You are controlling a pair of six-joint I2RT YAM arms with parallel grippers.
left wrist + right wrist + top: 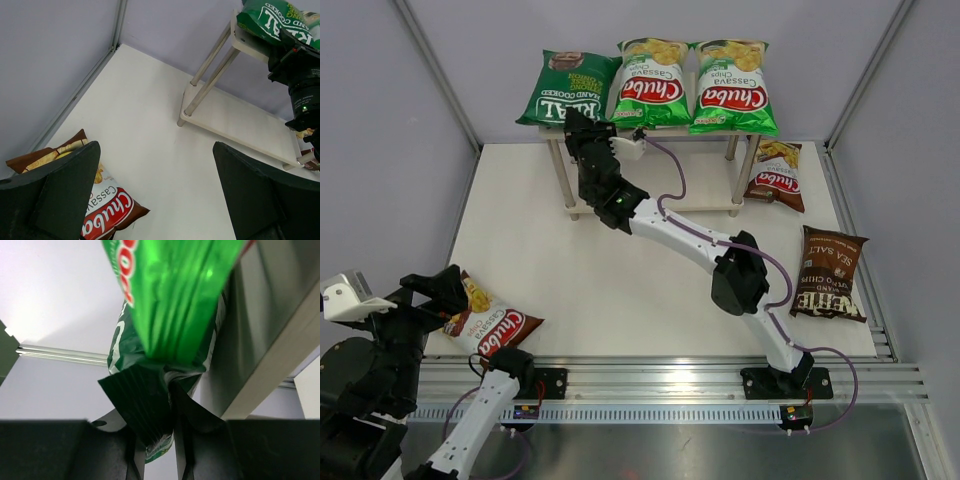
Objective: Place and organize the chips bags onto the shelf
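clamped narrow with the right gripper [172, 450] on the crimped end seam of the dark green bag [565, 90] atop the shelf [715, 185], left gripper [155, 167] gaping wide above a brown-red bag [107, 210] on the table [620, 270]; probably light, puffy, slick, crushable, so best pinched by seams.

This is a robotics lab cell, plain as day. Grey panel walls [380, 120] box the space in, held by bare aluminium posts [438, 72]. A white desk [620, 290] fills the middle, and along its near edge runs a slotted metal rail [670, 378] with two robot arms bolted on: the right arm [680, 232] trailing a purple cable [680, 175], the left arm [470, 420] beside it. The only goods here are staged props: glossy chips bags [650, 85] and a small shelf [710, 175].
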